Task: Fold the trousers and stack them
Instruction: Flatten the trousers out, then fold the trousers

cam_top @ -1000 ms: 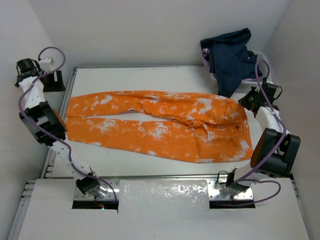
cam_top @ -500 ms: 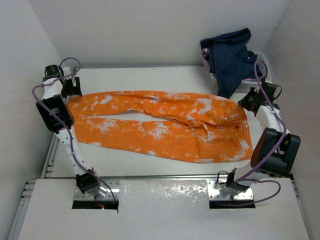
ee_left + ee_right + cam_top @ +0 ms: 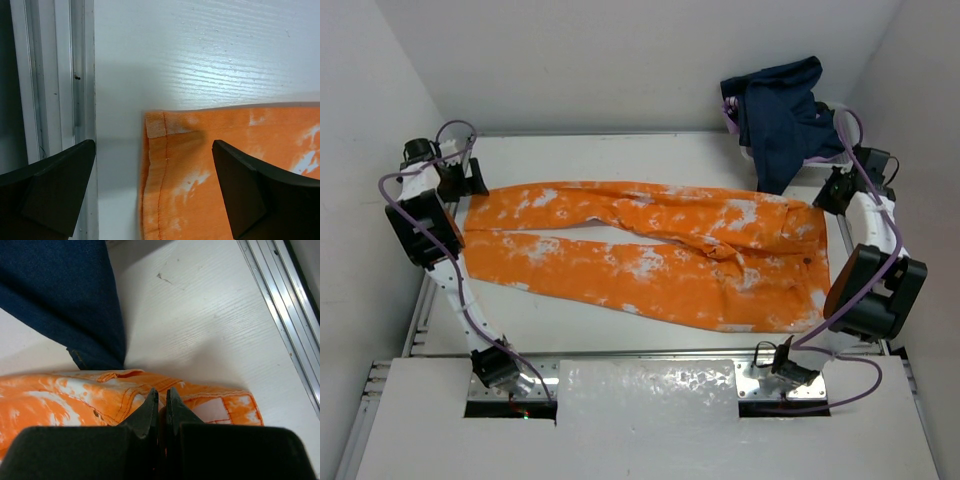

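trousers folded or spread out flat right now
Spread out: the trousers lie full length across the table, both legs side by side with a gap between them, and no part is folded over.

A white table (image 3: 620,160) stood boxed in by plain white walls (image 3: 620,60). Aluminium rails (image 3: 55,75) edged it, and the light was even.

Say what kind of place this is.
Probably a robotics lab cell: a white table boxed in by bare walls, left arm and right arm bolted on, trousers spread for folding.
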You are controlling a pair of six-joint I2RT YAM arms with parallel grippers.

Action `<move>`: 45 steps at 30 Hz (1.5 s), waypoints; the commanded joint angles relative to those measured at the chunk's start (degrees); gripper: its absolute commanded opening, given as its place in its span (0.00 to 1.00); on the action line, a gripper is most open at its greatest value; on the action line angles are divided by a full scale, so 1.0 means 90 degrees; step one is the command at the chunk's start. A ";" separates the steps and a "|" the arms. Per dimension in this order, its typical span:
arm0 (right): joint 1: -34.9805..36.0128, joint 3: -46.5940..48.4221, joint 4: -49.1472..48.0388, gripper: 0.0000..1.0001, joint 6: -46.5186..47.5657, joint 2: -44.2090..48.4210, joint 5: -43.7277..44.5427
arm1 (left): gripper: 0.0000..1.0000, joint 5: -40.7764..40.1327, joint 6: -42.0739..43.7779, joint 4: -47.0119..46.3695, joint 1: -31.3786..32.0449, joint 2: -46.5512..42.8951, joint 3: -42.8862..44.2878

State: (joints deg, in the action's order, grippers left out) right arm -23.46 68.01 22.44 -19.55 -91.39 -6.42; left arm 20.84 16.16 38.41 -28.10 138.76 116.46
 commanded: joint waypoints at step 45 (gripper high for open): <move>-0.0020 0.0129 -0.0227 0.00 0.0073 0.0126 -0.0713 | 0.76 -0.1349 0.0655 -0.0157 0.0524 0.0148 0.0526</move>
State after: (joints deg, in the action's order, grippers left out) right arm -23.49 68.95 22.55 -18.24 -92.95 -11.64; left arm 10.81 20.73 34.96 -22.98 138.02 118.50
